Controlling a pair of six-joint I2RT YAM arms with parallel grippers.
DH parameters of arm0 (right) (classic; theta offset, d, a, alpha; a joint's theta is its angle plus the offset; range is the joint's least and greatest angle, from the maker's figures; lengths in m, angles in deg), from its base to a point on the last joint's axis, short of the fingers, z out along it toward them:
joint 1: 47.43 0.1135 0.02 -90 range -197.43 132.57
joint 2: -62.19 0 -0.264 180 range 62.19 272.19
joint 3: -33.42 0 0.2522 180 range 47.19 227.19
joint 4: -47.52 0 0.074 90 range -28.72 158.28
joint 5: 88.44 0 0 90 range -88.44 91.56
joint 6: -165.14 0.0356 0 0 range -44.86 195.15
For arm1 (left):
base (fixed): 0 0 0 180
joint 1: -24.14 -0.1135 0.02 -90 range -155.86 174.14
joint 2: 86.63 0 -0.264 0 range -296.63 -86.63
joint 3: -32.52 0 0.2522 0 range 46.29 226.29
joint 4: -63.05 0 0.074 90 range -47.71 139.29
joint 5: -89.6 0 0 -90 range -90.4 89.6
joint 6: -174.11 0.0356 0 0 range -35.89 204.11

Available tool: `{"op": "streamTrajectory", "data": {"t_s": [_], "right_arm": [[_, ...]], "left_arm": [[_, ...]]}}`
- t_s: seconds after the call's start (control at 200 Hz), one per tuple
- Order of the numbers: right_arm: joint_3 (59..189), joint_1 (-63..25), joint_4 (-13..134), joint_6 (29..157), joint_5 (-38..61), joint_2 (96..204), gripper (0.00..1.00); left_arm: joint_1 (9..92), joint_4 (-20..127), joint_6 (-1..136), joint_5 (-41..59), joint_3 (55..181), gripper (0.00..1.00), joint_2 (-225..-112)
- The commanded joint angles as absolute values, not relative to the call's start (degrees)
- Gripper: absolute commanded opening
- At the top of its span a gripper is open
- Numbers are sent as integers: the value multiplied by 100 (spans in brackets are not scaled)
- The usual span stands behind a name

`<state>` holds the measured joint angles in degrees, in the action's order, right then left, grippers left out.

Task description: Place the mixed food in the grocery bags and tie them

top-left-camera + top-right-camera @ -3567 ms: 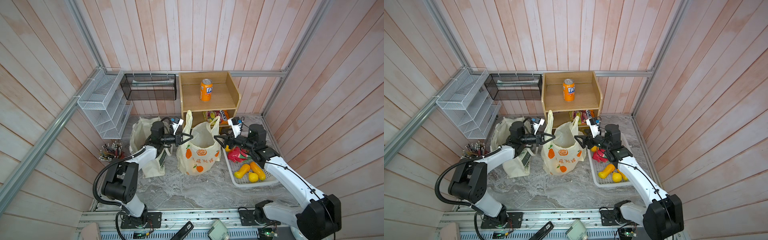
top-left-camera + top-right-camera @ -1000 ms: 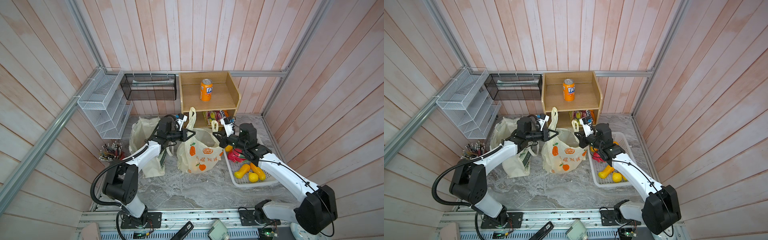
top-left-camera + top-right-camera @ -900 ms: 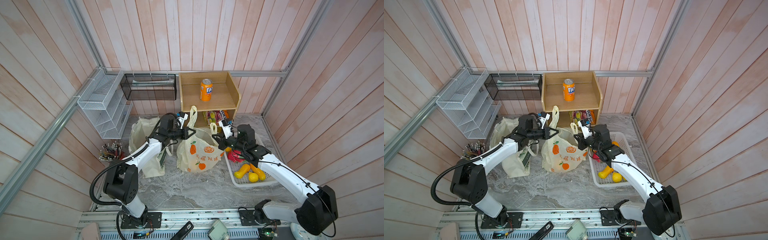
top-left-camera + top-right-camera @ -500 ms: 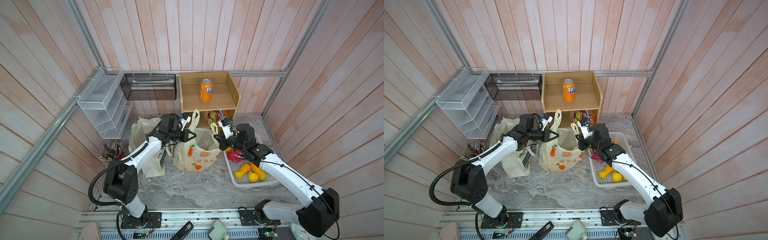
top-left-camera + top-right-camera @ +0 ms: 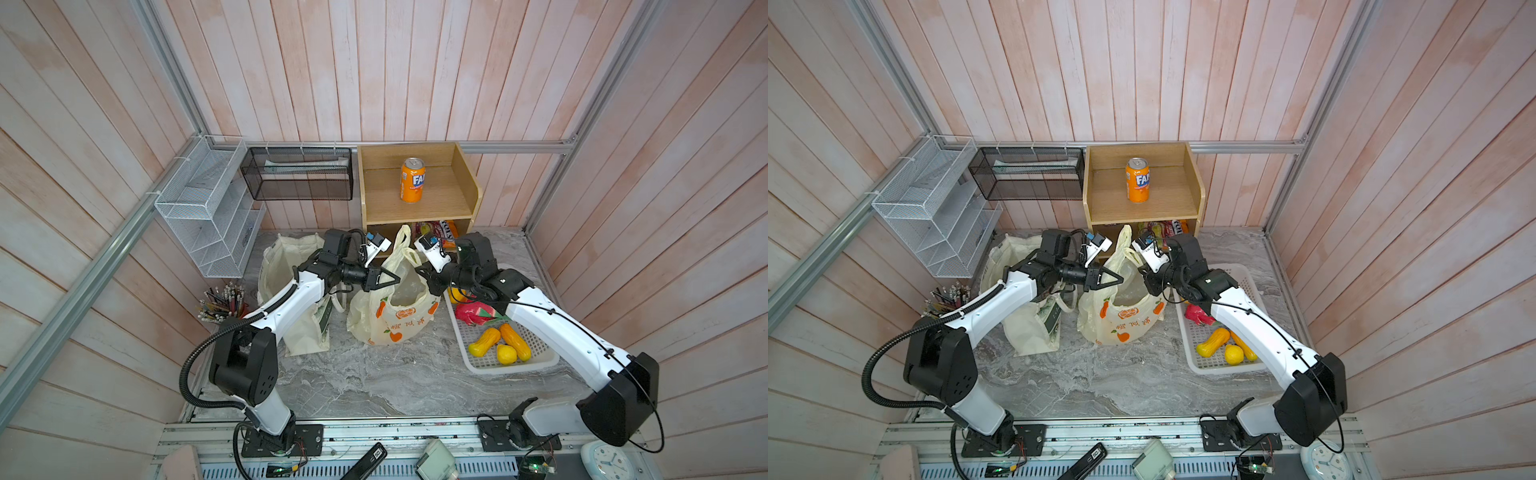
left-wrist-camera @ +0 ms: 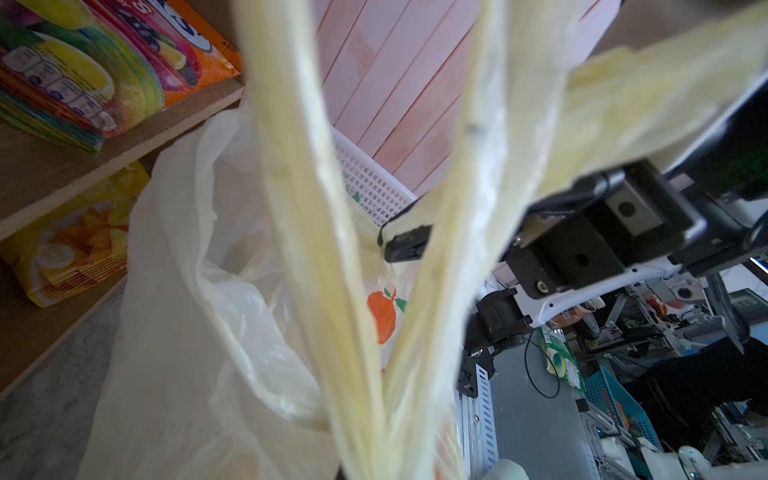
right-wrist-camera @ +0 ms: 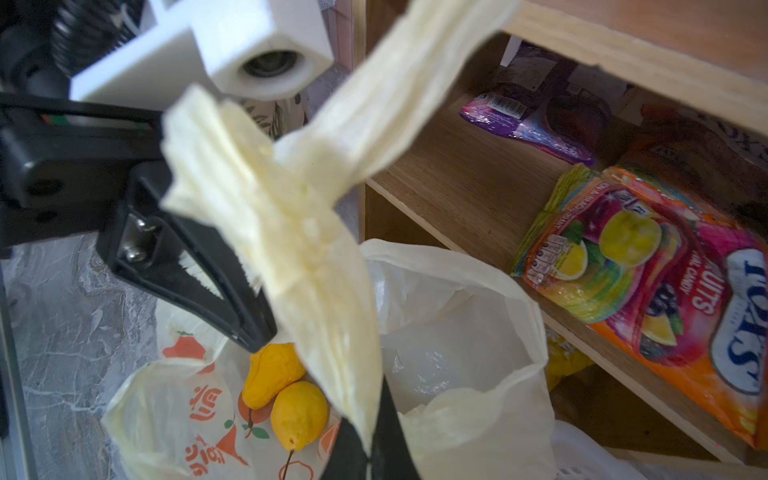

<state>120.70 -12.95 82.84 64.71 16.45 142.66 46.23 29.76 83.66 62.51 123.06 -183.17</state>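
The pale-yellow plastic bag [image 5: 395, 320] printed with oranges stands mid-table in both top views, its mouth slack. My left gripper [image 5: 394, 279] is shut on one handle [image 6: 332, 291], which runs up from its jaws. My right gripper [image 7: 370, 453] is shut on the other handle [image 7: 316, 266]. The two handles cross just above the bag mouth, with the gripper tips close together. Inside the bag lie a yellow lemon [image 7: 299, 415] and a yellow pear [image 7: 270, 370]. The cream cloth tote [image 5: 286, 266] stands left of the plastic bag, partly behind my left arm.
A white perforated basket [image 5: 511, 368] at the right holds orange and yellow toy fruits [image 5: 484, 341] and a red one [image 5: 473, 313]. Behind the bags stands a wooden shelf [image 5: 415, 208] with a Fanta can [image 5: 412, 179] and a candy packet [image 7: 648, 291]. Pencils [image 5: 220, 301] lie at the left.
The left gripper kept its hold on one handle, and the right one has shut on the other. The left one moved right and nearer, closing on the right one.
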Motion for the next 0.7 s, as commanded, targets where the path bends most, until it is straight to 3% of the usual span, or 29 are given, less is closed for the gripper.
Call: {"op": "streamTrajectory", "data": {"t_s": [0.0, 0.23, 0.41, 0.535, 0.695], "right_arm": [[12294, -1155, 8756, 6100, 1769, 14392, 0], [12495, -1109, 8988, 5960, 1838, 14669, 0], [12687, -1098, 9117, 5906, 1867, 14913, 0], [12751, -1062, 9134, 5921, 1892, 14971, 0], [12783, -1003, 9140, 5923, 1896, 14997, 0]], "left_arm": [[4629, 2615, 8794, 6541, 12561, 0, -18528], [4629, 2471, 9037, 6611, 12590, 0, -18517], [4629, 2098, 9521, 6400, 12557, 32, -18296], [4609, 2035, 9638, 6444, 12517, 39, -18123], [4496, 2091, 9651, 6596, 12501, 42, -18013]]}}
